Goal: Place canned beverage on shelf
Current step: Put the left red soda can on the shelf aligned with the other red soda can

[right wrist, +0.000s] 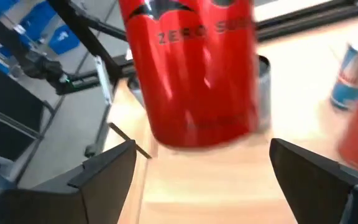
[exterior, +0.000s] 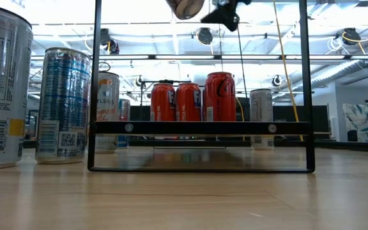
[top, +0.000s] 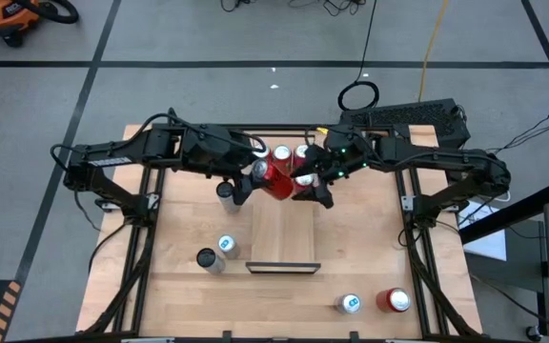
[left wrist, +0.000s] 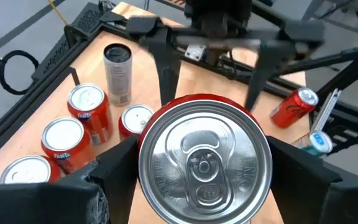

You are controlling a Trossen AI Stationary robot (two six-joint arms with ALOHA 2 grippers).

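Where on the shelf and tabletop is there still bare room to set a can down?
The shelf is bare from its near lip up toward the grippers. The tabletop between the shelf and the right rail is open. It is crowded at the shelf's far end, where the red cans stand and the left gripper holds the red can by the right gripper.

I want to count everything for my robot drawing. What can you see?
held red can: 1, red, in the air over the shelf's far end
standing red cans: 4, red, together by the shelf's far end
blue-and-white cans: 2, one left of the shelf, one front right
silver cans: 3, two left of the shelf, one far right
loose red can: 1, front right
shelf: 1, light wood, mid-table
table: 1, wood, black rails
left gripper: 1, dark, gripping the held red can
right gripper: 1, dark, open beside it
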